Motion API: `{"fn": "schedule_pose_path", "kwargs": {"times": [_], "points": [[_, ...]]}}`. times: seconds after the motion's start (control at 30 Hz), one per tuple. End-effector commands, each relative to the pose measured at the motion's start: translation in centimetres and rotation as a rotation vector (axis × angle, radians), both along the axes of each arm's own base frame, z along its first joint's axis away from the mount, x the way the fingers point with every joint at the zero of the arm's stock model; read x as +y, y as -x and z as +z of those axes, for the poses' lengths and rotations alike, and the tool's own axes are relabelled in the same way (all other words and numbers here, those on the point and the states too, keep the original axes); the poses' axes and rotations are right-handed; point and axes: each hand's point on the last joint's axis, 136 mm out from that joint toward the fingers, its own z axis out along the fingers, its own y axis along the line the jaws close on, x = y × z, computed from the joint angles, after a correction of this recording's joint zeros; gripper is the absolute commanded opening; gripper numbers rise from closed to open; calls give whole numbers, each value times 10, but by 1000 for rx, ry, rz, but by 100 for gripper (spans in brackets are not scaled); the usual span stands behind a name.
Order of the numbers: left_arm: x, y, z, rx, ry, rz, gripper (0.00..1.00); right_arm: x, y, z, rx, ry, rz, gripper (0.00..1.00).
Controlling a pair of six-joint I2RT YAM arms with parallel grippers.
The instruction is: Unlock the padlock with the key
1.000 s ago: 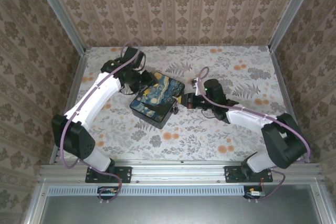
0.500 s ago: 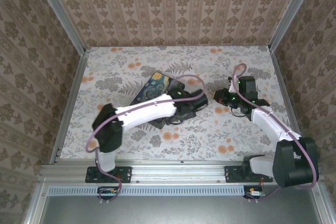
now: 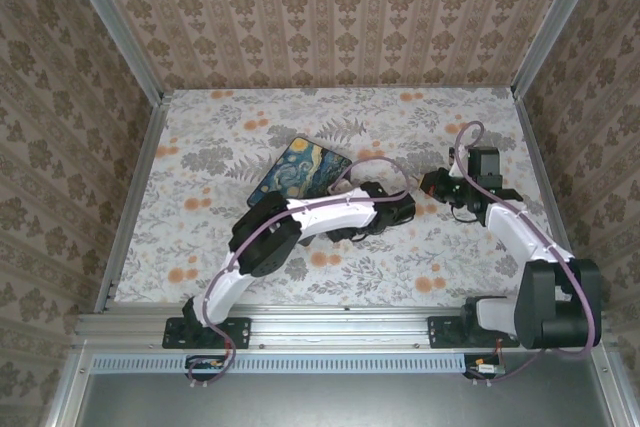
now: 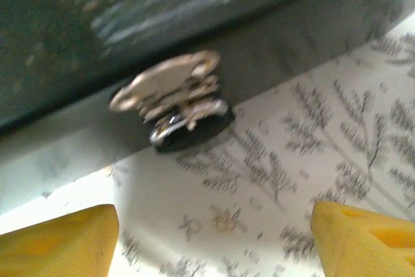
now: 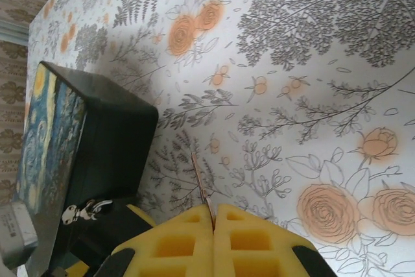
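The padlock (image 4: 174,92), a small brass and silver lump, hangs blurred on the dark side of the black box (image 3: 300,170) in the left wrist view. My left gripper (image 4: 211,244) stands open a short way from it, with only patterned floor between the yellow fingertips (image 4: 61,238). From above, the left gripper (image 3: 375,215) lies by the box's right side. My right gripper (image 5: 214,211) is shut on the key (image 5: 201,180), a thin blade sticking out of the pads and pointing toward the box (image 5: 91,141). The right gripper (image 3: 437,187) hangs to the right of the left one.
The box's painted lid (image 5: 48,141) faces up. The left arm's white link (image 3: 320,212) lies across the floor in front of the box. A yellow finger (image 5: 139,215) of the left gripper shows beside the right gripper's pads. Flowered walls close in three sides.
The left arm has swung from the box's far left side round to its right front, and its jaws have opened wider. The right gripper has pulled back to the right, still holding the key.
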Motion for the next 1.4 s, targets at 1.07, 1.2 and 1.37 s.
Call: {"fn": "schedule_pose_path", "kwargs": {"times": [1.07, 1.2, 1.37], "points": [[63, -31, 29, -13, -142, -51, 10, 27, -16, 18, -62, -57, 151, 0], [77, -20, 37, 82, -26, -128, 4, 47, 0, 14, -52, -62, 201, 0], [94, -18, 52, 139, 58, -190, 0, 57, 12, 2, -34, -62, 200, 0]]}}
